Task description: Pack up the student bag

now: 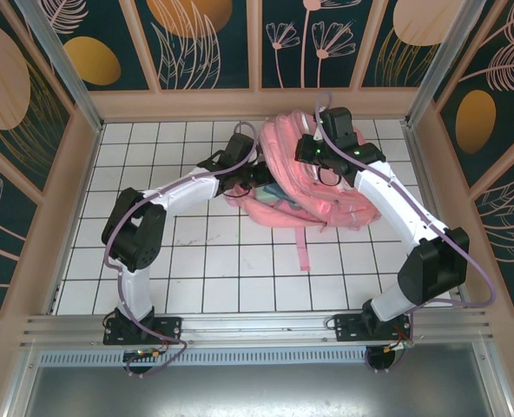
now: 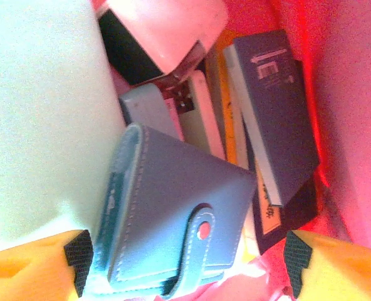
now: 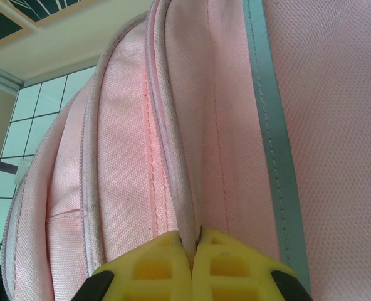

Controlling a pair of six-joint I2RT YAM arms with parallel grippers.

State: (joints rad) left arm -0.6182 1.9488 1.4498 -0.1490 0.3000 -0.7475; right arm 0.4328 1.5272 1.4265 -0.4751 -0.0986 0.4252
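The student bag (image 1: 326,195), a big pink backpack, lies at the back middle of the table with its mouth facing left. My left gripper (image 1: 259,178) reaches into that mouth. Inside, a blue snap wallet (image 2: 173,213) lies loose between its spread fingers (image 2: 79,257), the right pad well clear of it. A dark blue book (image 2: 276,106), thin booklets and a pale mint item (image 2: 41,113) are packed behind the wallet. My right gripper (image 3: 193,241) is shut on a seam fold of the bag (image 3: 129,157), left of the pale stripe (image 3: 270,138).
The bag's red-pink lining (image 2: 355,125) walls in the left gripper on the right. A pink strap (image 1: 302,248) trails toward the near edge over the white tiled table (image 1: 205,261). Wooden walls (image 1: 257,104) box in the table on three sides.
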